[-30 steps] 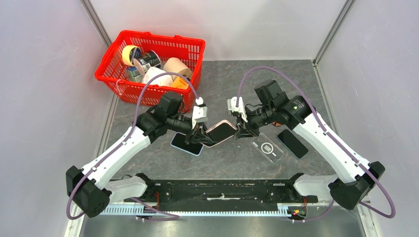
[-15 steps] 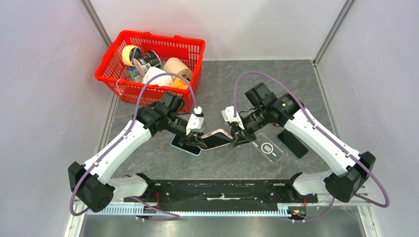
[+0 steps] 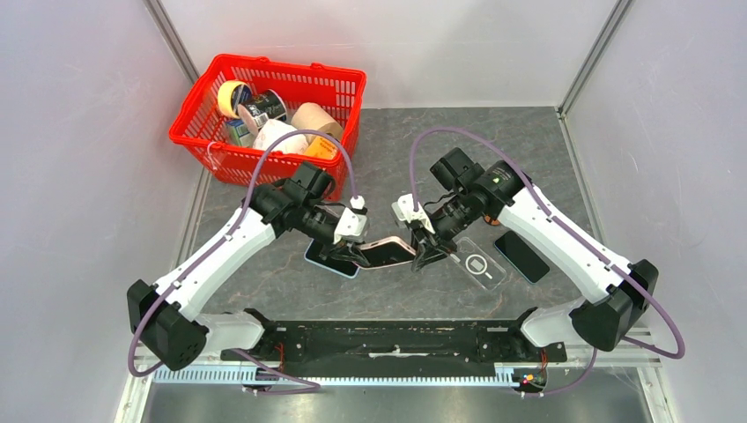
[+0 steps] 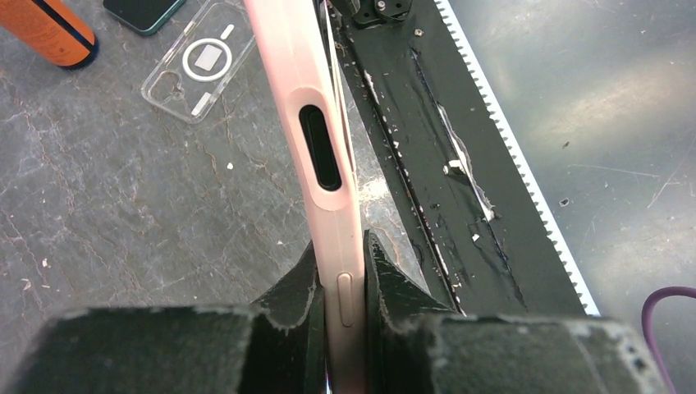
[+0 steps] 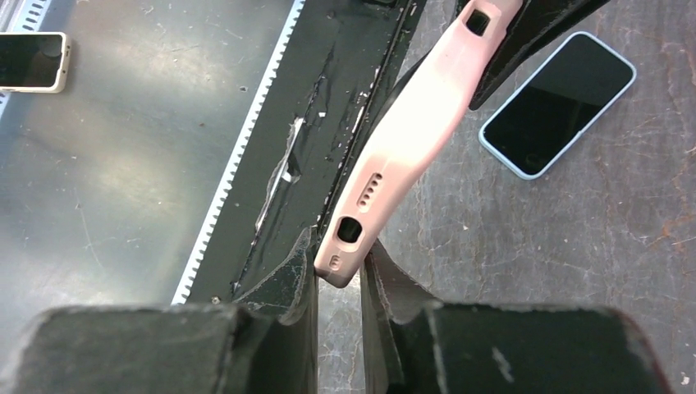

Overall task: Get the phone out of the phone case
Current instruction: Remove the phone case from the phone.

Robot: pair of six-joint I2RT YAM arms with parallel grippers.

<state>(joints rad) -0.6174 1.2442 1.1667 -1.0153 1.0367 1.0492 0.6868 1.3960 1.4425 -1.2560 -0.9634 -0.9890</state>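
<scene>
Top view, left to right. A red basket (image 3: 204,97) of assorted goods stands at the far left corner, untouched. The left gripper (image 3: 355,249) is clamped narrowly on one end of the pink phone case (image 3: 388,251), both pads pressed to its faces in the left wrist view (image 4: 339,263). The phone case hangs clear of the table between the two arms, partly above a blue-edged phone (image 3: 330,262). Over the last second it has turned from a marked tilt to nearly level and dropped lower, both wrists having swung toward the near side. The right gripper (image 3: 421,256) stands narrow about the opposite end (image 5: 338,263), its fingers appearing to touch both faces. The phone seems still seated inside, so the extraction is judged not yet begun; the move reads as repositioning. A clear case (image 3: 478,263) and a dark phone (image 3: 521,256) lie at right.
</scene>
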